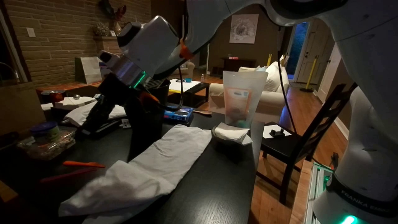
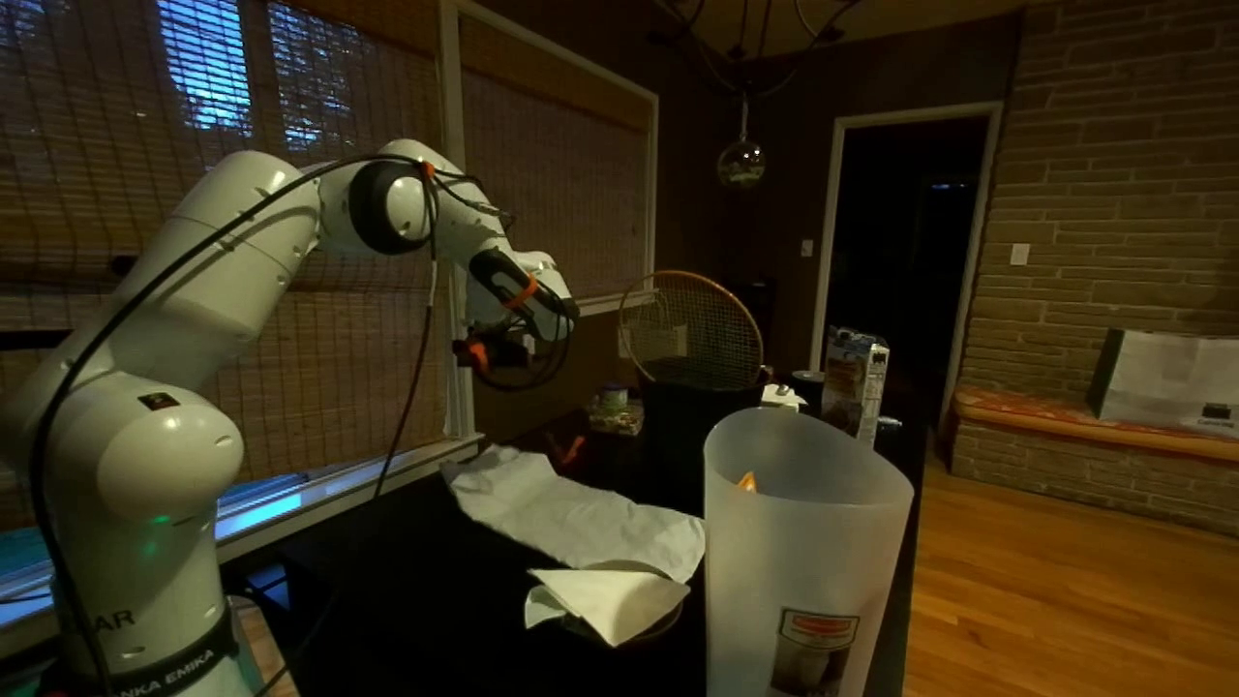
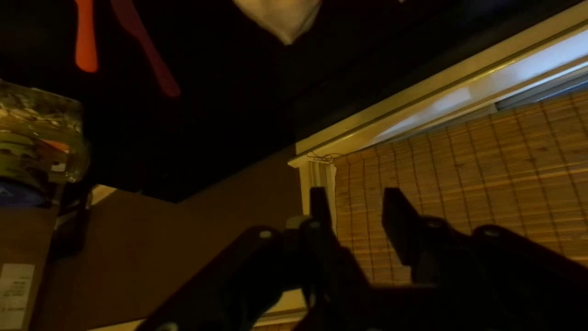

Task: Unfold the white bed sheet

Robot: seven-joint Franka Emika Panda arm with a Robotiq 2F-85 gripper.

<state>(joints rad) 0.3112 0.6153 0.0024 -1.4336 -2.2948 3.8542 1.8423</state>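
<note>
The sheet (image 1: 155, 161) is on the black table (image 1: 211, 186), a long rumpled strip running from near the sill (image 3: 390, 108) to just beside the napkin (image 1: 232, 133); can't tell if those two touch. The gripper (image 3: 353, 197) is up off the table, tips a moderate gap apart, nothing between them, facing the blind (image 3: 459, 184). So I have no hold on the cloth.

My read: strip is spread lengthwise but not opened across. In an exterior view the sill end looks layered, a lower ply showing under the top one. Step in hand is probably a regrip there.

How I'd do it:
- Widen the fingers, then turn the tips down. From this pose I'd reach toward the blind, not the cloth.
- Go for the pointed corner (image 3: 284, 18) at the top of the wrist view. Stay off the sill on the way in.
- Take one ply only: finger under the edge if it lifts, else pinch the raised wrinkle (image 1: 120, 171) at that end. Grab both plies and the fold just travels.
- Keep the lift low, peel across the width, slowly. Can't tell which long side holds the fold; test with a short lift.
- Don't haul lengthwise, it may drag the napkin. Watch the orange utensil (image 1: 84, 164) and dark red utensil (image 1: 68, 175) alongside; loose cloth could sweep them.
- Lay the edge down before releasing, or it'll likely bunch.
</note>
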